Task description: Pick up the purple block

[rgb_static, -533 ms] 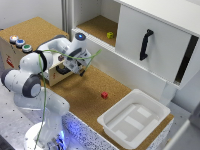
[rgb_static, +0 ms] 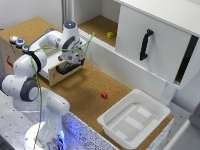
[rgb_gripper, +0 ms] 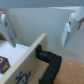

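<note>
The purple block shows in the wrist view, lying on the white floor inside an open-topped box. My gripper hangs above the box's wall, its two fingers spread wide with nothing between them, and the block sits off to one side below them. In the exterior view the gripper points down over the wooden box at the exterior view's left. There the arm and the box wall hide only part of the block.
A black handle is fixed to the box's outer face. A small red block lies on the cork surface, a white tray stands at the exterior view's right, and a yellow-green block sits inside the open part of a white cabinet with a black handle.
</note>
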`<state>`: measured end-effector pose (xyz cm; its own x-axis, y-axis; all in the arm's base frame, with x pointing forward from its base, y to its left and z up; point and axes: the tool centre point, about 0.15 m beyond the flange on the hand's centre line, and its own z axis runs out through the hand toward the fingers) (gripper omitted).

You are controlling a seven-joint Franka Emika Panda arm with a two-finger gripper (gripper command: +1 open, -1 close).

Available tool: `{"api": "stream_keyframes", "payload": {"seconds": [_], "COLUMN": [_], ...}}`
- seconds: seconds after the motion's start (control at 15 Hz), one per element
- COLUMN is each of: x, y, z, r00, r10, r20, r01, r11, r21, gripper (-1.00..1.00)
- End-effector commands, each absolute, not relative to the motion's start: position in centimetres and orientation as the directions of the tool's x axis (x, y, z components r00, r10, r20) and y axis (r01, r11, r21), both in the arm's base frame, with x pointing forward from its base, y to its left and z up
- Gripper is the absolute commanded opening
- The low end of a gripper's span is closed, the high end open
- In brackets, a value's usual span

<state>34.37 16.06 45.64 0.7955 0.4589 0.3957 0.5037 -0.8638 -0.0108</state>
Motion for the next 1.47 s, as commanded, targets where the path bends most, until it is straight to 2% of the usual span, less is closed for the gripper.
{"api": "stream_keyframes", "payload": {"seconds": [0.0,0.27,0.4,0.67,0.73,1.0,1.13,1.4], "x": [37.7,37.8,36.9,35.1,34.6,34.1,34.2,34.4], "y": [23.3,30.9,33.8,35.4,35.4,33.4,31.5,28.5], "z": [48.9,48.6,46.4,41.9,40.7,37.7,36.4,34.6], "r00": [0.705,0.543,0.442,0.292,0.240,0.118,0.081,-0.005], "r10": [0.674,0.833,0.897,0.951,0.963,0.985,0.992,1.000], "r20": [0.220,0.111,0.005,-0.102,-0.125,-0.126,-0.095,-0.030], "r01": [0.688,0.833,0.893,0.955,0.968,0.984,0.983,0.990], "r11": [-0.725,-0.551,-0.440,-0.286,-0.228,-0.099,-0.064,0.009], "r21": [0.018,0.060,0.090,0.075,0.105,0.146,0.171,0.140], "gripper": [1.00,1.00,1.00,1.00,1.00,1.00,1.00,1.00]}}
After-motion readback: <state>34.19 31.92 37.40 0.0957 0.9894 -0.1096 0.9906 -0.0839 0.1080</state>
